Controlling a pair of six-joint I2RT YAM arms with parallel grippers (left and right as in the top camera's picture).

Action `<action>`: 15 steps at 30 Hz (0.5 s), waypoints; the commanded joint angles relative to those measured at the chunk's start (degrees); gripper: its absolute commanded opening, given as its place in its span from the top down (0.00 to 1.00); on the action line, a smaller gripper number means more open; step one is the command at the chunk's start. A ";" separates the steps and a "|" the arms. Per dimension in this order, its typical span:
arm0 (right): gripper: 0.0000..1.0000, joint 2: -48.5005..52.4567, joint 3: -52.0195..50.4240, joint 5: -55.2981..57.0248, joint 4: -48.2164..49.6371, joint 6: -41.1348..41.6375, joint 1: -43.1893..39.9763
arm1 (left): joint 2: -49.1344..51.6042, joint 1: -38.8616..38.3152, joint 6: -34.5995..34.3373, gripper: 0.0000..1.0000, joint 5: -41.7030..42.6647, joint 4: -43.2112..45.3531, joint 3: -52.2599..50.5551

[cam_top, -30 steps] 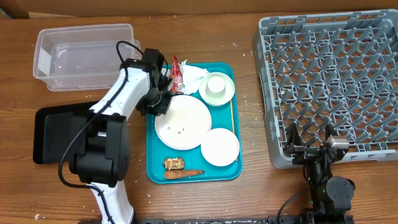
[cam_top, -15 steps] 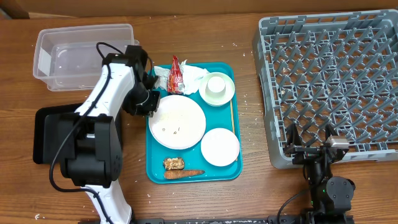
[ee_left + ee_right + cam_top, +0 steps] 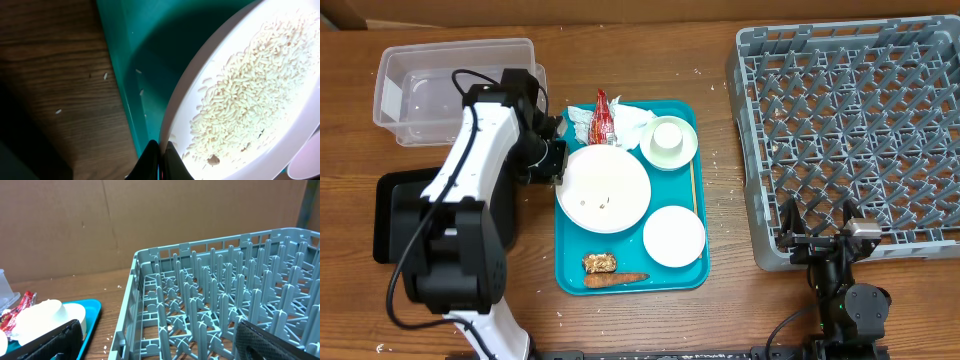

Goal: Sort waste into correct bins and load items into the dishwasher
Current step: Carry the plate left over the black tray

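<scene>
My left gripper (image 3: 553, 161) is shut on the left rim of the large white plate (image 3: 607, 188). The plate is over the teal tray (image 3: 680, 275) and reaches its left edge. In the left wrist view the black fingertips (image 3: 152, 159) pinch the plate (image 3: 280, 145) at its rim, and loose rice (image 3: 240, 95) covers it. A cup in a bowl (image 3: 669, 141), a small bowl (image 3: 673, 236), napkins (image 3: 632, 120), a red wrapper (image 3: 602, 118), a brown lump (image 3: 599, 262) and a carrot-like stick (image 3: 616, 279) rest on the tray. My right gripper (image 3: 817, 226) stands open at the grey rack's (image 3: 850, 120) front edge.
The clear tub (image 3: 450, 75) stands at the back left, with the black tray (image 3: 400, 215) in front of it under my left arm. A thin wooden stick (image 3: 693, 185) lies along the teal tray's right side. Rice grains dot the wood near the tray.
My left arm has risen and lifted the plate by its rim, shifting it slightly left over the teal tray. The right arm has not moved.
</scene>
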 commanded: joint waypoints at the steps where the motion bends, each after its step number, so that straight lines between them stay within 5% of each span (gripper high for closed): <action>1: 0.00 -0.50 -0.59 0.35 0.33 -0.22 -0.20 | -4.87 1.38 -0.57 0.96 2.49 -0.52 1.31; 15: 0.00 -0.50 -0.59 0.35 0.33 -0.22 -0.20 | -13.94 12.68 -8.61 0.96 2.56 -6.95 1.31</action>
